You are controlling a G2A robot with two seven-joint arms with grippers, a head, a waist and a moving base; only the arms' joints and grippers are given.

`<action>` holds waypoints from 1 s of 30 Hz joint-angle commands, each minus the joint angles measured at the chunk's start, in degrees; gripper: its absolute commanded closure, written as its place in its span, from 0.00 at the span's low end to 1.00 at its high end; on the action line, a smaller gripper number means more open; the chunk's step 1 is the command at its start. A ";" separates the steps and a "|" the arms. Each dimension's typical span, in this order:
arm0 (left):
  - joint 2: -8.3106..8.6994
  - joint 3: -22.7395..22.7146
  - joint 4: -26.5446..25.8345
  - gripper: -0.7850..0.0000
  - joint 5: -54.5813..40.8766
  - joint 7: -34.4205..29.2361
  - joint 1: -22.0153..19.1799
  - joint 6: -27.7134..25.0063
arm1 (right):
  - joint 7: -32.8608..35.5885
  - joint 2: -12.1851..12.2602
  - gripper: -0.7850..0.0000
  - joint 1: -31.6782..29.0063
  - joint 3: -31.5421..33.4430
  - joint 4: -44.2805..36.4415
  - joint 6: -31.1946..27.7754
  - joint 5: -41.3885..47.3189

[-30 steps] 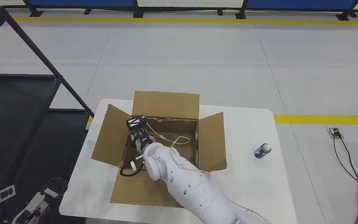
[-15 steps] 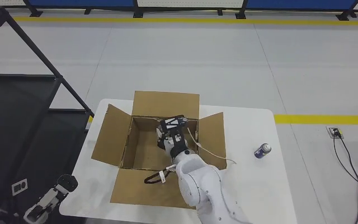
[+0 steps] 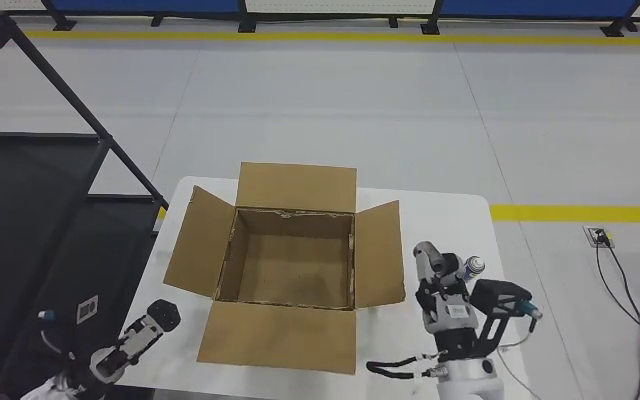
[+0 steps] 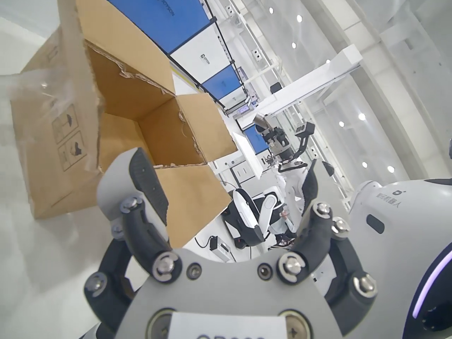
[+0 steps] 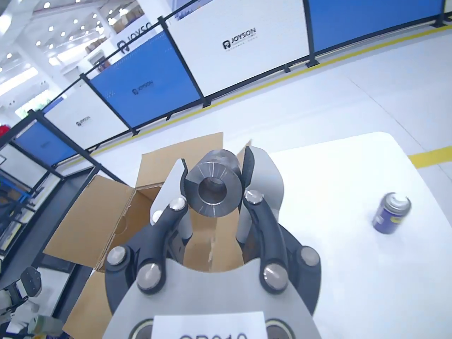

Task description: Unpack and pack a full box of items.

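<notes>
Two arms, one box (image 3: 290, 265). It sits mid-table (image 3: 450, 215), all 4 flaps folded out, brown floor in plain view from the top cam. R gripper (image 5: 214, 164) is clenched on a cylinder (image 5: 196, 204): grey metal, hollow bore, pinched across its sides btwn both fingers, bored end facing the wrist cam. Top view puts that gripper above the table, right of the box, just beside the right flap (image 3: 380, 252). A can (image 5: 391, 213), blue w/ silver top, stands upright on the table further right. From above it looks just beside the R gripper; touching or not, can't tell. L gripper (image 4: 229, 181) is released: fingers (image 4: 148, 181) spread wide, pads bare. L arm (image 3: 130, 345) is low at the table's near-left corner, fingers over the tabletop, well apart from cylinder and can. Its wrist cam looks up at an outer wall of the box, w/ handling symbols printed on it and a scrap of clear tape (image 4: 39, 89) at the flap edge above. Same cam catches the R gripper far off beyond the box, cylinder at its upper end.
</notes>
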 commanded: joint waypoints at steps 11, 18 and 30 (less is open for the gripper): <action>-0.20 0.21 -4.54 0.00 3.76 6.52 1.36 1.39 | 32.71 2.15 1.00 12.03 16.48 15.51 1.18 5.65; -0.30 -0.95 -5.02 0.00 3.65 8.54 3.48 0.85 | 45.37 3.34 1.00 23.55 17.08 28.23 1.91 -0.41; -0.44 -0.69 -6.24 0.00 4.99 10.06 5.46 -0.11 | 54.82 4.47 0.89 29.98 14.87 38.71 1.61 -7.11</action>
